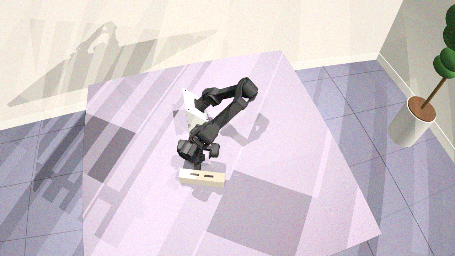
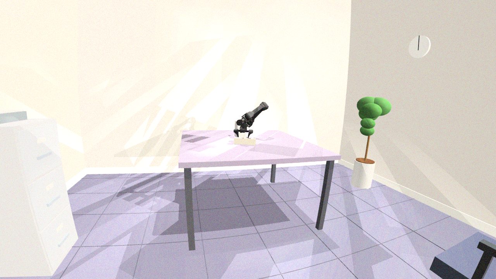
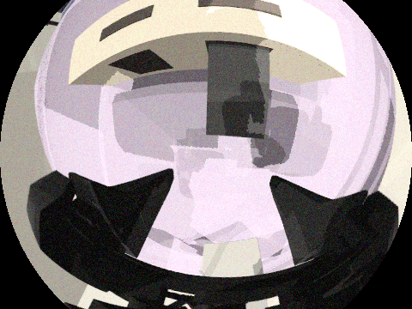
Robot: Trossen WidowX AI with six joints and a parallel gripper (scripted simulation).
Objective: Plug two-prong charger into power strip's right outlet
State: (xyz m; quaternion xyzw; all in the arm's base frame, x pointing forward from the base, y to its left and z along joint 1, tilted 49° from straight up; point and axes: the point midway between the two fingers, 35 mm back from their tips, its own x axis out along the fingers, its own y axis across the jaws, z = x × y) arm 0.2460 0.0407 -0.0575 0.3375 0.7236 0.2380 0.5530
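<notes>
A cream power strip (image 1: 219, 181) (image 2: 244, 141) (image 3: 178, 16) lies on the lilac table (image 1: 270, 143) (image 2: 277, 149), with two dark slots on its top face. A dark block, the charger (image 1: 197, 165) (image 3: 237, 88), sits on the table against the strip's side that faces the arm. My gripper (image 1: 200, 156) (image 2: 243, 132) (image 3: 223, 178) is open wide and empty. It hangs low over the table just behind the charger, with only bare table between the fingers and the charger beyond their tips. The prongs do not show.
A white mounting plate (image 1: 190, 101) stands behind the arm's base. A potted plant (image 1: 413, 117) (image 2: 367, 138) stands on the floor at the right, and a filing cabinet (image 2: 31, 194) at the left. The table's front edge is some way past the strip.
</notes>
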